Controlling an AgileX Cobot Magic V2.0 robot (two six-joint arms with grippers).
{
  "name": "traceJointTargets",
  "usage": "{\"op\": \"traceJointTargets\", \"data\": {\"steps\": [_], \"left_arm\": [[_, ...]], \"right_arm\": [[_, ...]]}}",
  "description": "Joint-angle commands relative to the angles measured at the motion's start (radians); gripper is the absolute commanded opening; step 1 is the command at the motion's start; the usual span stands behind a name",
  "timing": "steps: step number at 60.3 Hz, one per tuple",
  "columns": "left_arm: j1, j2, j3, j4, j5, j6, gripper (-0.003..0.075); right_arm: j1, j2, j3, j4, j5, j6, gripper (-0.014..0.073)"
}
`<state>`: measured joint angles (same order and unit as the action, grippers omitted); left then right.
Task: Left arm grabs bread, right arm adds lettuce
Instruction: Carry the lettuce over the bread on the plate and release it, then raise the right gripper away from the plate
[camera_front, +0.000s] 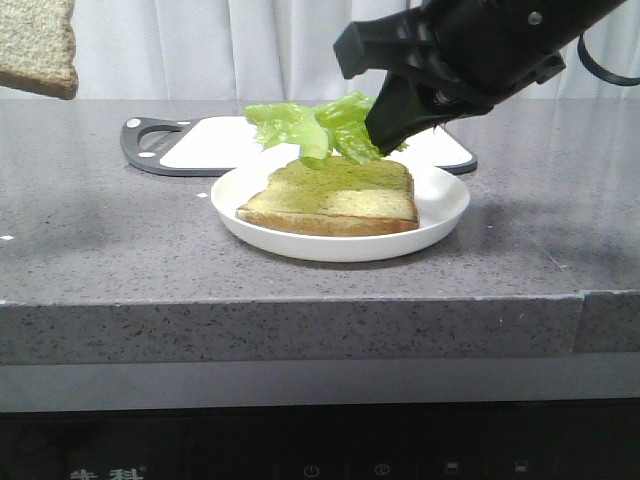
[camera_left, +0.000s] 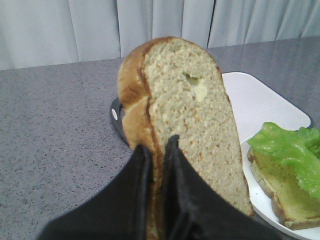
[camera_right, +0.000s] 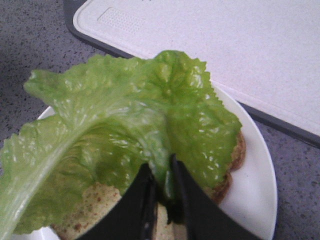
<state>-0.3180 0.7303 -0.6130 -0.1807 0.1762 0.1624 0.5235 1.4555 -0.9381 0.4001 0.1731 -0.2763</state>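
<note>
lettuce drop: right pincer (camera_front: 385, 135) is clamped on one edge of the lettuce (camera_front: 315, 125), which hangs just above the greenish slice (camera_front: 335, 195) on the plate (camera_front: 445, 215). If it lets go with the leaf bunched toward 10 o'clock, I'd guess it flops half off the slice.
bread grip: left pincer (camera_left: 157, 150) pinches the bread (camera_left: 187, 120) by its bottom edge, held high at 10 o'clock, well apart from the plate. A thin hold, so it could sag or tear.
surface: grey speckled surface (camera_front: 100, 250), white cutting board (camera_front: 215, 140) at 12 o'clock, touching the plate.
room: pale curtain (camera_front: 200, 45) behind.
</note>
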Motion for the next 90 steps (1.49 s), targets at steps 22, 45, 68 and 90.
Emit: {"op": "traceJointTargets", "data": {"steps": [22,45,68,90], "left_arm": [[0.001,-0.004,-0.032,-0.011,-0.09,-0.007,-0.0021],[0.001,-0.004,-0.032,-0.011,-0.09,-0.007,-0.002],[0.001,-0.004,-0.032,-0.023,-0.09,-0.007,-0.0021],[-0.073,0.108,-0.208,-0.082,0.085,-0.007,-0.002]], "right_arm": [[-0.008,-0.031,-0.025,0.004,-0.07,-0.01,0.0395],[-0.013,-0.032,-0.025,0.004,-0.082,-0.01,0.0498],[-0.013,-0.238,-0.025,-0.043,-0.02,-0.01,0.0429],[-0.013,-0.537,0.157,-0.121,-0.046,-0.01,-0.0058]]}}
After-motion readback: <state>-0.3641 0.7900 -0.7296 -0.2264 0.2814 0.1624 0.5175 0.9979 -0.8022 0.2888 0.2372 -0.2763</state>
